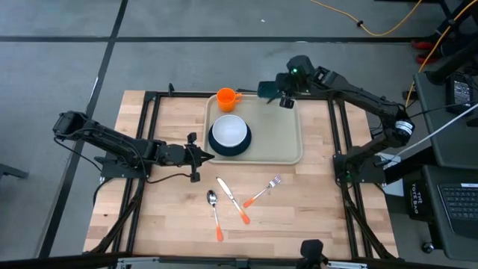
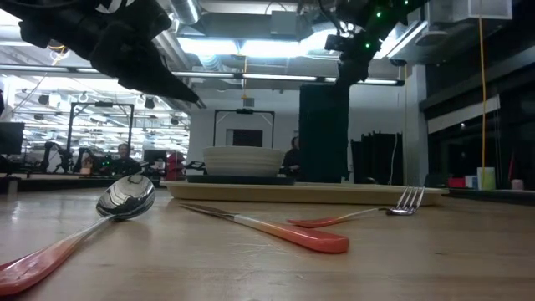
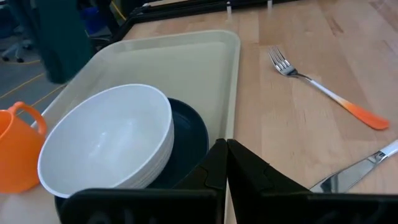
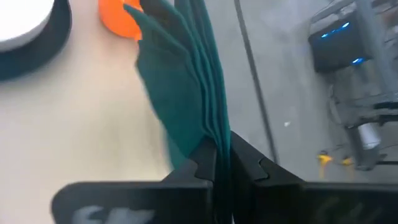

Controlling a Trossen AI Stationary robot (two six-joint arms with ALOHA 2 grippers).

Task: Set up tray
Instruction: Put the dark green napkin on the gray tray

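Right gripper had its fingers pinched shut on a folded dark green cloth napkin, which hung draped from them over the far right corner of the large beige rectangular plastic tray with low raised rim. In the high view the napkin sat at the tray's back edge, just right of the small orange plastic mug. The bare stretch of tray lay directly below and toward the near side from the fingers; the tray's long axis ran left to right across the wooden counter. Judged that the drop spot was the open right half of the tray, so the right arm, already above it, was the nearer one. Left gripper waited well above the tray's left near corner, fingers closed on nothing, tips pointing at the white ceramic bowl stacked on the dark blue round plate. Still off the tray, on the counter nearer the front: orange-handled metal spoon, knife and fork, all lying closer to the left arm than the right.
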